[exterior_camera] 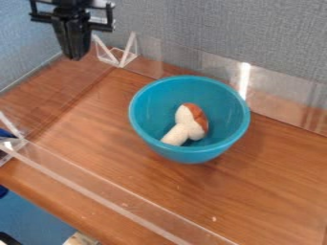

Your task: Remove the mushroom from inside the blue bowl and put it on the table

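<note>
The mushroom, cream stem and reddish-brown cap, lies on its side inside the blue bowl, which sits right of the middle of the wooden table. My gripper hangs at the upper left, well away from the bowl and raised above the table's back left corner. Its fingers point straight down and stand together, shut, with nothing held between them.
Clear acrylic walls run along the table's front and back edges. A small clear acrylic brace sits at the back wall just right of the gripper. A blue-grey fabric wall rises behind.
</note>
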Robot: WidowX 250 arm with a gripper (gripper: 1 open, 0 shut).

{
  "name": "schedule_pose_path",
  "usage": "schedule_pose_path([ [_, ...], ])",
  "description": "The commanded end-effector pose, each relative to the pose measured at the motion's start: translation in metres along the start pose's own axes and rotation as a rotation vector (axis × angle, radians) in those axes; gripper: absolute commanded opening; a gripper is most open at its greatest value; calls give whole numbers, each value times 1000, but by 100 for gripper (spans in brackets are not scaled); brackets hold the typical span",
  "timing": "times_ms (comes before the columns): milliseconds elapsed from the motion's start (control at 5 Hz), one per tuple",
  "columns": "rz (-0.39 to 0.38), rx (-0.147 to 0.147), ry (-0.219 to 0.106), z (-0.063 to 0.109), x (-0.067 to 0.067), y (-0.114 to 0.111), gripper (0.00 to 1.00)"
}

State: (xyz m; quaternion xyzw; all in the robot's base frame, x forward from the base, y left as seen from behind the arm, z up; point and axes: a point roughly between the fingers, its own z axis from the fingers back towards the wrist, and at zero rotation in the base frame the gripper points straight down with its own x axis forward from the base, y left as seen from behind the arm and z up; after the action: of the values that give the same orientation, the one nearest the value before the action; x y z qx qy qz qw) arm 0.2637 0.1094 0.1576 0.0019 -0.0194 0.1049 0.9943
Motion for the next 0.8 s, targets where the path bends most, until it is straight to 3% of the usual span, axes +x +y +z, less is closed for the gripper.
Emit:
schedule_pose_path([
  [0,-13,30,-28,3,3,1,0],
  [200,-33,32,-17,2,4,-7,100],
  [600,-116,31,-12,-1,6,-42,100],
])
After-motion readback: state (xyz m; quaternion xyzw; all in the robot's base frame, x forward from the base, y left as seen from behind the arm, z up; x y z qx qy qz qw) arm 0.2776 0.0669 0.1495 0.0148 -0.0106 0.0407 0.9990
